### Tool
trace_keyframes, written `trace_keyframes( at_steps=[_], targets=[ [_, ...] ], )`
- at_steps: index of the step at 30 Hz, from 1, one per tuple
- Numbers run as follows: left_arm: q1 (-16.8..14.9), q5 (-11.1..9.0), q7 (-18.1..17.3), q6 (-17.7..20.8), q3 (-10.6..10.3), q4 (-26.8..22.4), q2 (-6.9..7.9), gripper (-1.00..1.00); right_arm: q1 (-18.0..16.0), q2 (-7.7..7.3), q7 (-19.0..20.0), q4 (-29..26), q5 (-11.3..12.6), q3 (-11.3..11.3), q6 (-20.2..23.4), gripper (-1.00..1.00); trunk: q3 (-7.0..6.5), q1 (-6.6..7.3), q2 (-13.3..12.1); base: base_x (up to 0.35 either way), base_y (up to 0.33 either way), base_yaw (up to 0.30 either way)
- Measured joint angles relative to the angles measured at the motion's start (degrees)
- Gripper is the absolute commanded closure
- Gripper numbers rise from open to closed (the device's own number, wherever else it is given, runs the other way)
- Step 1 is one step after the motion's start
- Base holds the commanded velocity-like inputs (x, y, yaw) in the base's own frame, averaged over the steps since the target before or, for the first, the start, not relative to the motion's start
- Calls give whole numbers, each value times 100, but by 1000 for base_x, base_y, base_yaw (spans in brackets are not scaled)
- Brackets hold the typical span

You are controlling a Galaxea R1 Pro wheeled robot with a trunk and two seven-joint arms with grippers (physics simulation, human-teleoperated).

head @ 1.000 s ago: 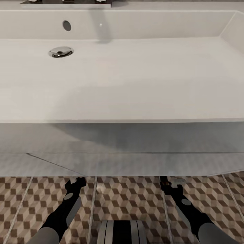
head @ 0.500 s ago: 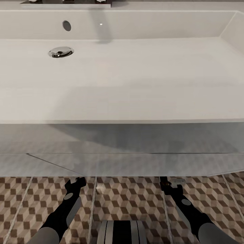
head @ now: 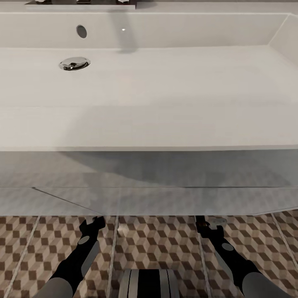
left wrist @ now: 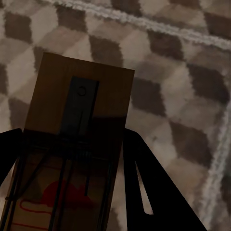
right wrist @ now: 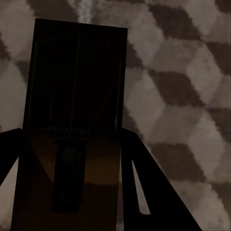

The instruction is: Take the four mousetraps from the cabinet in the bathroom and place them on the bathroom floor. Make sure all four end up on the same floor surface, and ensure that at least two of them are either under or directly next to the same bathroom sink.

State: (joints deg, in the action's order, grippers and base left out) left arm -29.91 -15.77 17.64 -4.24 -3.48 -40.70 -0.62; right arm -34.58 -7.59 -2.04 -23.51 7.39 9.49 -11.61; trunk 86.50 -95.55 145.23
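Note:
In the left wrist view a tan mousetrap (left wrist: 82, 110) with dark wire and a red mark sits between the dark fingers of my left gripper (left wrist: 72, 139), just above the cube-patterned bathroom floor (left wrist: 183, 96). A second mousetrap (right wrist: 77, 82), in deep shadow, is gripped by my right gripper (right wrist: 72, 134) in the right wrist view. Seen from the head, the left gripper (head: 94, 224) and right gripper (head: 207, 224) hang low over the floor (head: 157, 244), right in front of the white unit under the sink (head: 165, 103). The cabinet is in view.
The wide basin with its chrome drain (head: 74, 63) overhangs the white drawer unit (head: 165, 194), whose front stands just beyond both grippers. My own base (head: 149, 283) is at the bottom centre. Tiled floor stretches to either side of the arms.

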Motion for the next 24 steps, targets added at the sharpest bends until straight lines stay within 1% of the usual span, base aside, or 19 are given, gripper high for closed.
trace_keyframes(
  at_steps=[4,11,24],
  targets=[
    [1,13,-1,3,2,62,14,100,-1,0,-8,0,13,-2,3,100,0,0,0,0,0,0],
    [3,5,-4,1,5,415,10,100,-2,0,-5,0,10,-2,5,100,0,0,0,0,0,0],
    [3,4,-11,-4,6,498,-4,100,-1,0,-4,3,13,-2,6,100,0,0,0,0,0,0]
  ],
)
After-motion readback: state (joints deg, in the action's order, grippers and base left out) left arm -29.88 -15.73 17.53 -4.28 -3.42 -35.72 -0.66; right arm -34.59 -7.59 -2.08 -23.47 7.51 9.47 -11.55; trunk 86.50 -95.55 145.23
